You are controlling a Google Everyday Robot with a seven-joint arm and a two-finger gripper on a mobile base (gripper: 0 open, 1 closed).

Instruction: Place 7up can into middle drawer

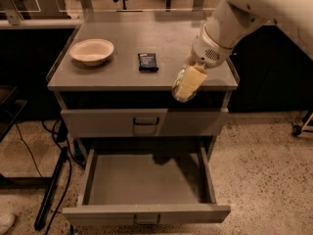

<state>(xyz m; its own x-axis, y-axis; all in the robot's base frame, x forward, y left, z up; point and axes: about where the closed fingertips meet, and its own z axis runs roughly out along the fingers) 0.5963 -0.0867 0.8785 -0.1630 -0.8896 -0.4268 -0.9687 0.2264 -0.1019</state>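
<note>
Speckled floor, grey cabinet, dim room. On the counter sit a pale bowl and a flat black packet. The upper drawer is shut; the middle drawer below is pulled out and bare inside. Your end effector hangs over the counter's front right edge, clamped on the 7up can. The can is tilted, silver end down toward you, clear of the counter and above the open drawer. Treat it as light, thin-walled and slick: it likely dents under a hard squeeze and slides under a weak one. Hold across the mid-body, not the rims. Lower it before letting go, since it may roll.
</note>
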